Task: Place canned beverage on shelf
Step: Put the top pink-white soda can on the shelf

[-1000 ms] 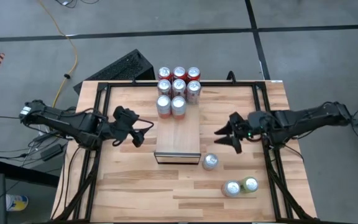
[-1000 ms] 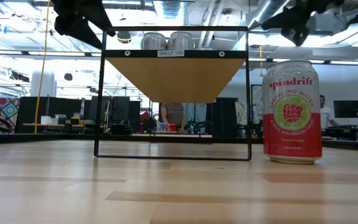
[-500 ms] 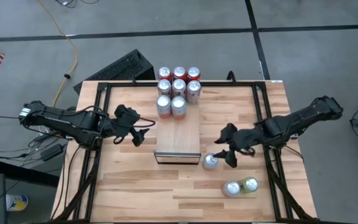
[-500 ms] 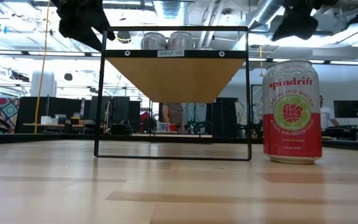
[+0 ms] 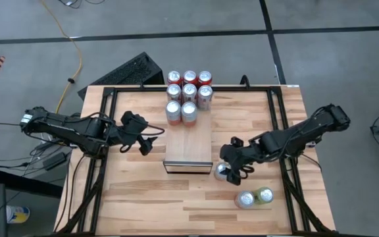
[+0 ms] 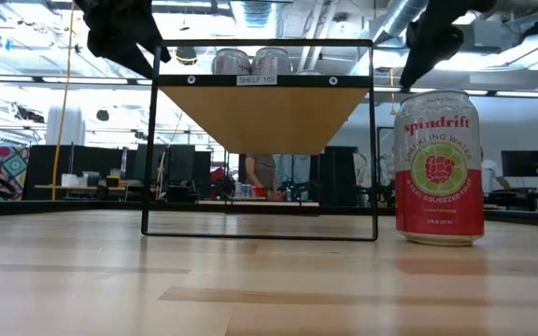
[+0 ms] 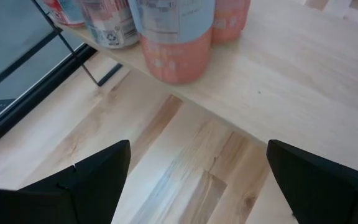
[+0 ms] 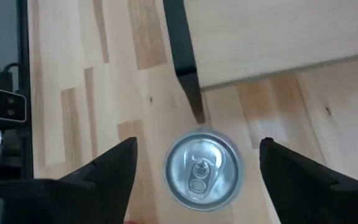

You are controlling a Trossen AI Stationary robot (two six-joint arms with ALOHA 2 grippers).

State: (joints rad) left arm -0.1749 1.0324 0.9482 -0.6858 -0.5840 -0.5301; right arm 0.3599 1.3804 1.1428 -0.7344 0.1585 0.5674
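Light wood tops the shelf (image 5: 188, 141) at the table's middle, and we count eight cans (image 5: 189, 94) crowding its far end, toward twelve o'clock. The can (image 5: 223, 172) we are after stands upright on the tabletop (image 5: 143, 197) just beside the shelf's near corner, at about four o'clock from it. We see the right gripper (image 5: 232, 167) hanging directly over that can, fingers spread wide on either side of the lid — not touching it. Two more cans (image 5: 254, 197) lie further toward five o'clock. The left gripper (image 5: 145, 138) waits at nine o'clock of the shelf, fingers wide, holding nothing.
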